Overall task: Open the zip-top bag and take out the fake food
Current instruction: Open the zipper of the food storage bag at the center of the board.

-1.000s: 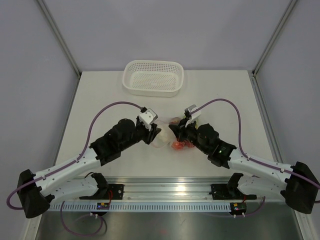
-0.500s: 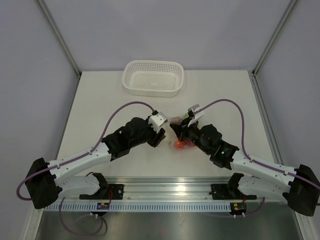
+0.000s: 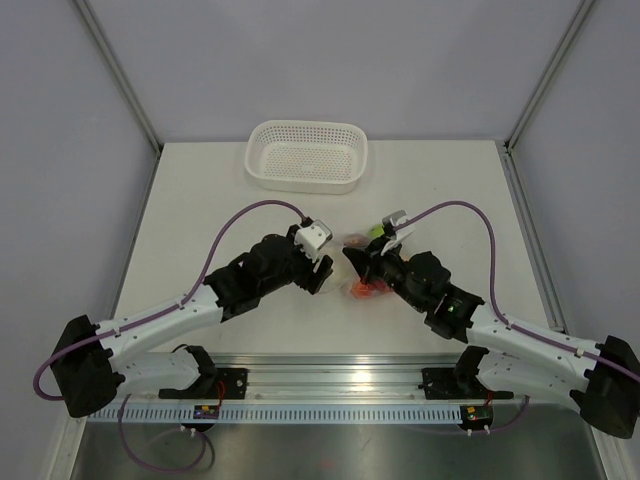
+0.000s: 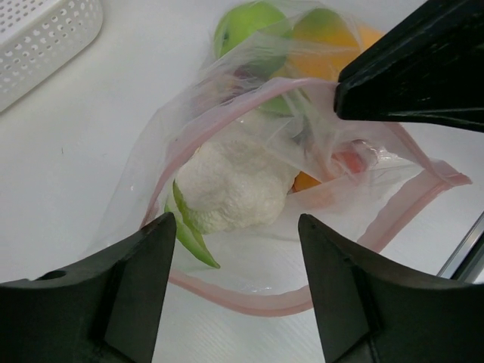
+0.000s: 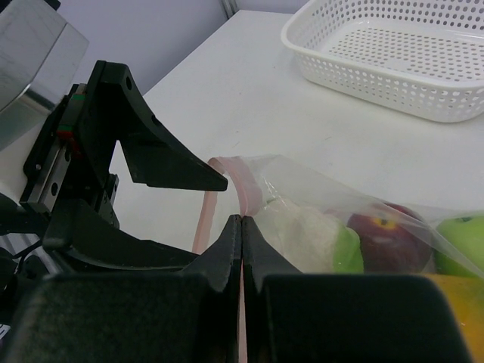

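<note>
The zip-top bag lies on the table with its pink-rimmed mouth gaping toward my left wrist camera. Fake food fills it: a white cauliflower nearest the mouth, a green apple and an orange piece behind. My left gripper stands open above the bag's lower zip strip, with nothing between its fingers. My right gripper is shut on the upper zip strip and holds it lifted. A dark red piece shows through the plastic. From above, the bag sits between the left gripper and the right gripper.
A white perforated basket stands at the back middle of the table, with nothing in it; its corner shows in the left wrist view. Both arms angle inward and meet near the table's centre.
My left arm has lowered toward the bag's mouth and its jaws have spread wider. The right arm has shifted slightly, still pinching the bag's rim.
</note>
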Controlling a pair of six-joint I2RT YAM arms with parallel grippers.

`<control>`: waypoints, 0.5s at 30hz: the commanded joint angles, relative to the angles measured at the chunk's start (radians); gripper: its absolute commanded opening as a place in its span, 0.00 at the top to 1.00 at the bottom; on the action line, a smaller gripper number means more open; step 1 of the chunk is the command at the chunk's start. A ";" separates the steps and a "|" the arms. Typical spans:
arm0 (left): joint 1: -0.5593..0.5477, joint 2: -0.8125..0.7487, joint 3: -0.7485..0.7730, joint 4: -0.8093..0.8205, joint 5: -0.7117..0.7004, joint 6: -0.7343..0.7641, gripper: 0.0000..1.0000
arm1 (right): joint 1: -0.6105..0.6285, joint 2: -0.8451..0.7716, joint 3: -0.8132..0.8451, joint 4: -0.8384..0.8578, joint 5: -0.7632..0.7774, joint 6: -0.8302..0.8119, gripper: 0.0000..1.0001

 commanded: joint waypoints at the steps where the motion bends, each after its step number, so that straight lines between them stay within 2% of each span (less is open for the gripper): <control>1: -0.003 -0.004 0.013 0.058 -0.040 -0.030 0.25 | 0.007 -0.034 -0.001 0.054 0.034 -0.003 1.00; 3: -0.003 -0.009 0.007 0.064 -0.056 -0.038 0.19 | 0.007 -0.034 -0.001 0.053 0.034 -0.014 1.00; 5: -0.003 -0.012 0.009 0.069 -0.051 -0.040 0.18 | 0.007 -0.035 -0.004 0.051 0.038 -0.016 1.00; 15: -0.003 0.026 0.020 0.069 -0.027 -0.015 0.23 | 0.007 -0.052 -0.008 0.053 0.028 -0.002 1.00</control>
